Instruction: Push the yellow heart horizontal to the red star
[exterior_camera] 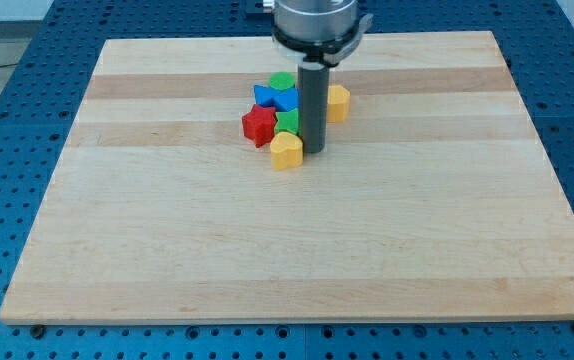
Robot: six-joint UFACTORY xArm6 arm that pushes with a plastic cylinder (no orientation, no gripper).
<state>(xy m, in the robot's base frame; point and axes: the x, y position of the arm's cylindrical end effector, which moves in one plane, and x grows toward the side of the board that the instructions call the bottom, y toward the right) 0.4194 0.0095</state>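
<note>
The wooden board [297,230] carries one tight cluster of blocks near the view's top. My tip [314,150], a bare rod with no pincer to report, touches the yellow heart [286,151] on its right. The red star [258,125] sits just up-left of the heart.

Clustered near the counter [167,250] top centre: heart [286,151] lowest, star [259,125] up-left of it, my tip [314,150] just right.
</note>
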